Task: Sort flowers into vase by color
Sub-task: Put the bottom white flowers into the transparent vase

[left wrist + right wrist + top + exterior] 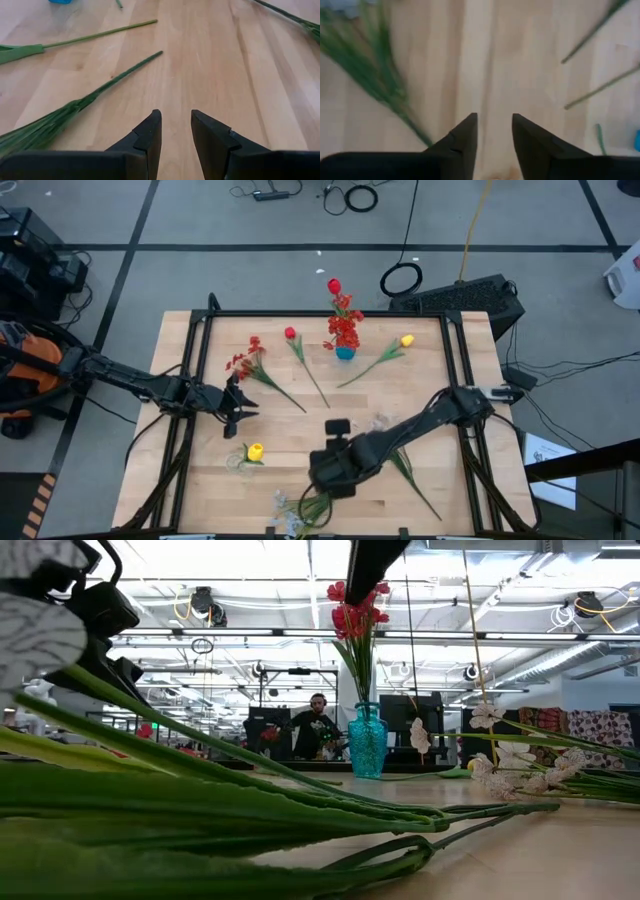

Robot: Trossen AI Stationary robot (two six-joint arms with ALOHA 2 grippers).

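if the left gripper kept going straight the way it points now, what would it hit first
Probably nothing soon: ahead of the open left gripper lies bare table. The nearest green stem lies off to one side, though depth is unclear.

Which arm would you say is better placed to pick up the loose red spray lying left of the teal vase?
Left. The left gripper hovers open just below the red spray; the right gripper sits near the table's front edge.

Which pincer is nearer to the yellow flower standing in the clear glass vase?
The left. The left pincer hovers just beyond the yellow flower in the clear glass vase; the right pincer sits farther off, to its side.
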